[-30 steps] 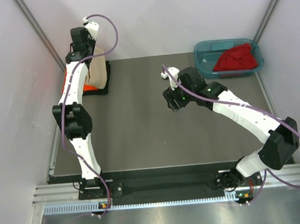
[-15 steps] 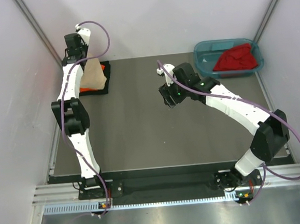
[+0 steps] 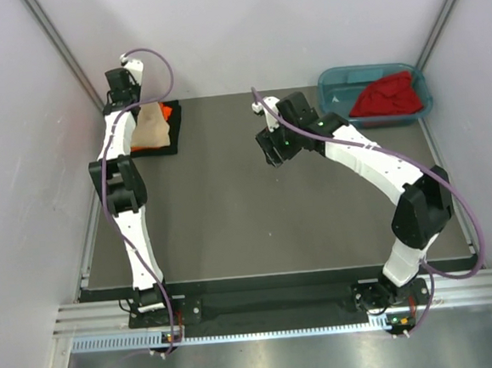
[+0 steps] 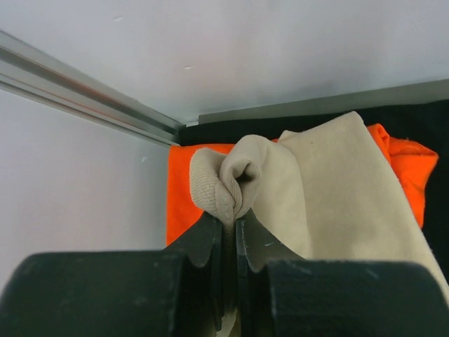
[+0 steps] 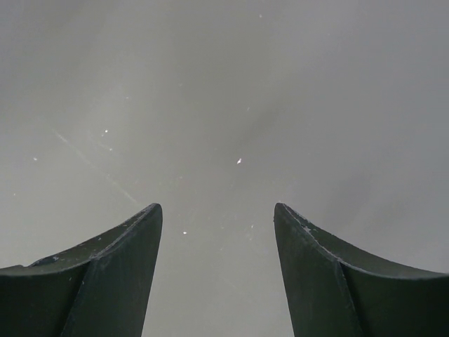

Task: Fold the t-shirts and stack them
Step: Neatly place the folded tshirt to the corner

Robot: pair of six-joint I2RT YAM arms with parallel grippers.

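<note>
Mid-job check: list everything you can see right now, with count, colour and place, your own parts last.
beige-tan cloth t-shirt: one, beige, far-left corner, edge pinched and held up, rest draped on the pile.
bright orange cloth t-shirt: one, orange, under the beige one.
black cloth t-shirt: one, black, bottom of that pile.
dark red cloth t-shirt: one, dark red, bunched inside the tub.
teal plastic tub: one, teal, far-right corner.
dark grey table: one, grey, under everything.
left fingers: two, black, shut on the beige shirt.
right fingers: two, black, open, empty, above bare table.
</note>
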